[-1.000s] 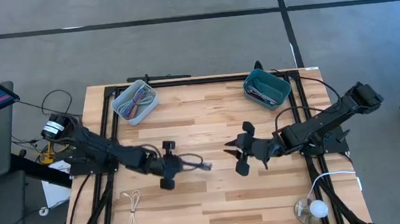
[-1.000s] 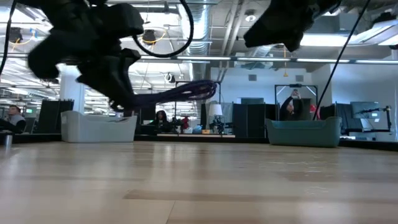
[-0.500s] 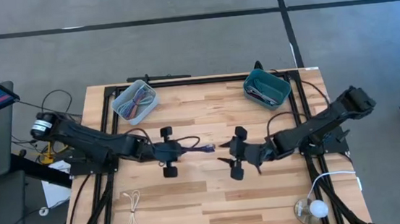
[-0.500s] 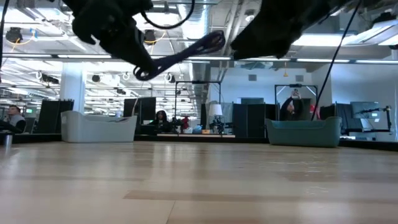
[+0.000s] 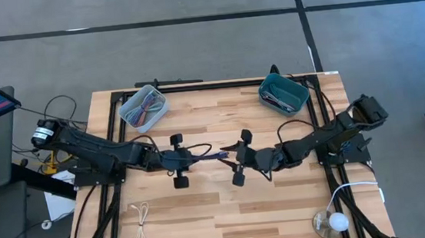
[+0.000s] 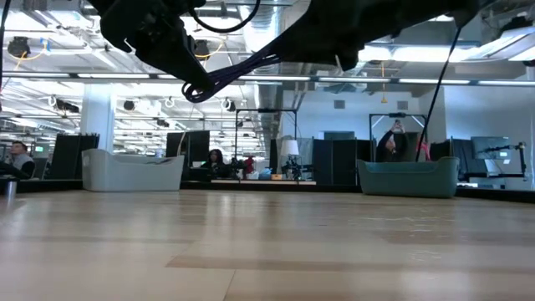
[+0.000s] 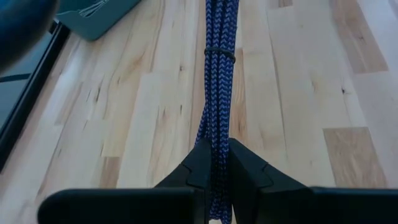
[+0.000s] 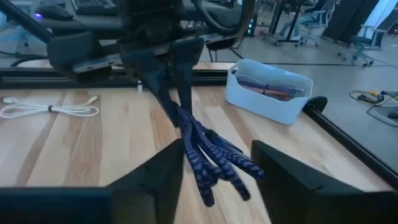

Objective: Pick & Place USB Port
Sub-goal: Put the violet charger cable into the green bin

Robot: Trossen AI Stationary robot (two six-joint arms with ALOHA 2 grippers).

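Two grippers mid-table | left gripper (image 5: 179, 160) pinching bundled purple USB cable (image 7: 216, 93) aloft, well off the teal bin (image 5: 283, 93) | right gripper (image 8: 214, 165) gaping around its floppy free end | light, soft, probably grab near the band

High cam looks straight down on the whole light wooden slatted table (image 5: 228, 210), both arms in shot, grey floor round it. Low cam sits at tabletop height, looking level across the boards into the office behind; arms drop in from above. It shares the pale grey rectangular bin (image 6: 129, 170) and the teal rectangular bin (image 6: 407, 177) w/ the high cam. Left wrist cam is v. close, looking along the bundled purple braided cable (image 7: 217, 93) over the boards. Right wrist cam faces back at the left gripper (image 8: 171, 84), same cable between them, grey bin beyond.
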